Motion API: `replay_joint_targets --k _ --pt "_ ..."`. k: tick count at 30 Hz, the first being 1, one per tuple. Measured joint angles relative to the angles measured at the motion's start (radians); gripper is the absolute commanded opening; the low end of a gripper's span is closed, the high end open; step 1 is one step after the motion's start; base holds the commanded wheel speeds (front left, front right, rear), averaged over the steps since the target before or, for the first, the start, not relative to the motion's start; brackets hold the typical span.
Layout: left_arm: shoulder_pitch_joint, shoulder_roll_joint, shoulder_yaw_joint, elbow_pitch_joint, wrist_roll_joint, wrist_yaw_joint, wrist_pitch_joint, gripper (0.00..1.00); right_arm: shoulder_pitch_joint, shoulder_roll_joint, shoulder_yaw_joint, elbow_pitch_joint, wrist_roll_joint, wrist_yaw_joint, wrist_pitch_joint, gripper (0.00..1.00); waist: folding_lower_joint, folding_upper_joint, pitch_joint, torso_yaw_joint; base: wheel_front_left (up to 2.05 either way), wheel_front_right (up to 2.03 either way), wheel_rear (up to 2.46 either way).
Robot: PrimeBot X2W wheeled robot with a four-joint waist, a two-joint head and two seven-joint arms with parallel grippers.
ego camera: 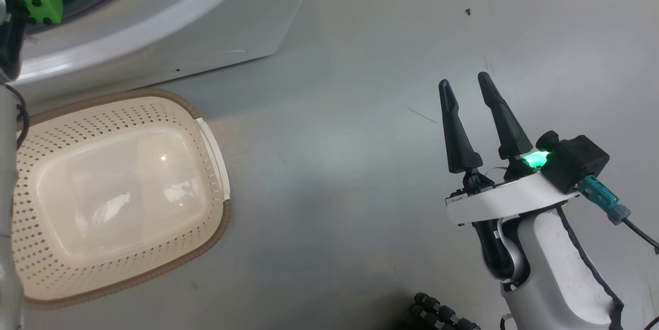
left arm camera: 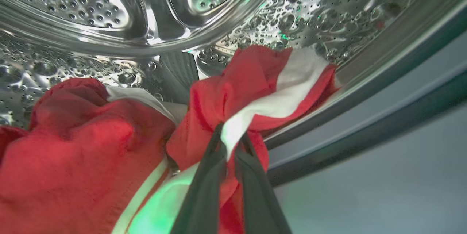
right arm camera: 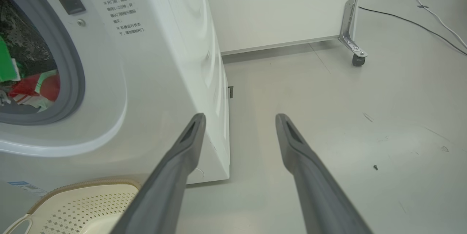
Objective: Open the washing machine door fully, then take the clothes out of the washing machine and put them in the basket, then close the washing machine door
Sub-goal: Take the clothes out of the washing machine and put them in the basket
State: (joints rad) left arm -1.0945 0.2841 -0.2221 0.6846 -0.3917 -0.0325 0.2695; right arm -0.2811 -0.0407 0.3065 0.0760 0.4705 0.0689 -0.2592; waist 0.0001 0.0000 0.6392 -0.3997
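left jaws: pinched on red-and-white clothes (left arm camera: 251,80) | clothes lie in steel drum (left arm camera: 109,7)

Just a plain grey floor (ego camera: 334,165) with a tiny dark screw (right arm camera: 375,167) lying on it, a white panel (right arm camera: 277,4) on a caster wheel (right arm camera: 359,60), and black cable (right arm camera: 412,22) trailing behind.

Cool, even light falls from above; the floor (ego camera: 334,175) carries a soft sheen. Glare whitens the bottom of the basket (ego camera: 123,186). The steel drum (left arm camera: 328,4) sparkles with hard highlights, and a green glow tints the clothes (left arm camera: 73,161) low down. The edges of the washing machine (right arm camera: 164,62) bow with wide-angle distortion; the right tool (right arm camera: 240,116) blurs near the lens.
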Motion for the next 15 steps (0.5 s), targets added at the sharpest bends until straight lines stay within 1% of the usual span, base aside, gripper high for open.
replay_joint_targets --k 3,8,15 --pt "0.011 -0.017 0.001 0.000 0.006 0.003 -0.048 0.00 0.000 0.000 -0.007 0.006 -0.017 0.000 0.000 1.00 0.0000 0.0000 -0.012 0.014 0.00 0.00 0.00" --pt "0.055 -0.036 0.006 -0.002 0.008 0.019 -0.136 0.00 0.003 0.000 -0.012 0.015 -0.041 0.000 0.000 1.00 0.0000 0.0000 -0.040 0.037 0.00 0.00 0.00" --pt "0.134 -0.087 0.011 -0.021 0.014 0.036 -0.277 0.00 0.017 -0.001 -0.021 0.034 -0.071 0.005 0.000 1.00 0.0000 0.0000 -0.089 0.070 0.00 0.00 0.00"
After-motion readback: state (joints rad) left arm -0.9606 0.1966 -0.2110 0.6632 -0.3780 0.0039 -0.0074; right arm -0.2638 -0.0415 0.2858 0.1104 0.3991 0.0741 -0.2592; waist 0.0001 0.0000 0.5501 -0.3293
